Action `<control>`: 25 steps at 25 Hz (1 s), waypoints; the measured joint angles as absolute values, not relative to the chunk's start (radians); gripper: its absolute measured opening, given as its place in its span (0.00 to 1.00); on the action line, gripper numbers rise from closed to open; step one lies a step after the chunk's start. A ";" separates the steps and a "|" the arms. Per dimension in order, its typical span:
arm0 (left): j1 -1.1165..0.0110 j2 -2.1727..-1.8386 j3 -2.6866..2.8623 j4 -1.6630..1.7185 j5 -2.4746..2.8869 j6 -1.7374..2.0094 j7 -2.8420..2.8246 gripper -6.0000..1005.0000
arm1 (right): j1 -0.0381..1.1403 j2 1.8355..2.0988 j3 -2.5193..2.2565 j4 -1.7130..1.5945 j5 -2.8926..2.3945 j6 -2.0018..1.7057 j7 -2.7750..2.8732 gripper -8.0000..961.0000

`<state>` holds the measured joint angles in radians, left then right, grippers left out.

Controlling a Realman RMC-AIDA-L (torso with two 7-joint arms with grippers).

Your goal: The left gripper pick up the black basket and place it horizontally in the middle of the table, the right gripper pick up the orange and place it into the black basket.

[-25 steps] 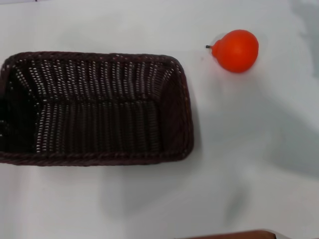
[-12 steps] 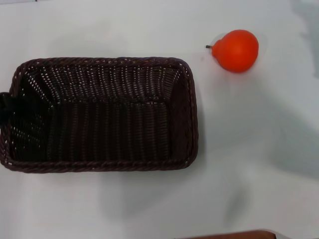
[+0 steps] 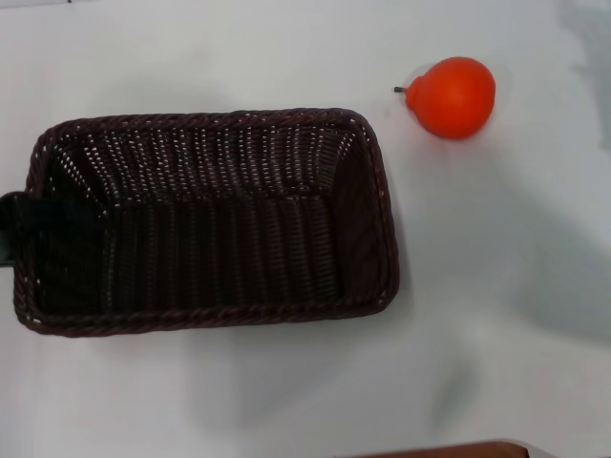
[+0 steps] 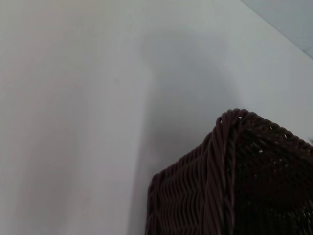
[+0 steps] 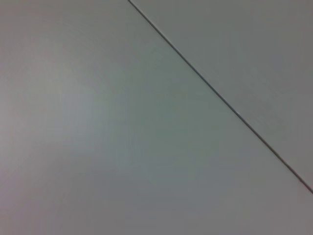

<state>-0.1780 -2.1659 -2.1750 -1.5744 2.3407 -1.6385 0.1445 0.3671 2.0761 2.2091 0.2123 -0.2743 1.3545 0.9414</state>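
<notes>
The black basket (image 3: 378,200) lies lengthwise across the white table (image 3: 496,286), left of centre in the head view, open side up and empty. My left gripper (image 3: 29,229) shows as a black shape at the left edge and is opening at the basket's left end wall, one jaw outside and one inside. A corner of the basket also shows in the left wrist view (image 4: 220,161). The orange (image 3: 456,96) lies on the table at the far right, apart from the basket, its stem pointing left. My right gripper is out of view.
A brown edge (image 3: 449,448) shows at the bottom of the head view. The right wrist view shows only a pale surface crossed by a thin dark line (image 5: 220,98).
The basket has moved to the right and slightly nearer to me, brought there by my left gripper, which has come into view at the left edge. The orange has not moved.
</notes>
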 joint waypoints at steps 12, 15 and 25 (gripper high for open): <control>-0.175 -2.162 -2.220 -1.531 2.311 -1.664 0.236 0.68 | 0.337 2.045 2.080 0.297 -0.470 1.338 0.956 0.80; -0.183 -2.159 -2.289 -1.530 2.308 -1.686 0.278 0.68 | 0.321 2.044 2.079 0.356 -0.589 1.294 1.006 0.80; -0.232 -2.159 -2.618 -1.522 2.181 -1.741 0.510 0.68 | 0.260 2.072 2.081 0.544 -0.954 1.110 1.135 0.80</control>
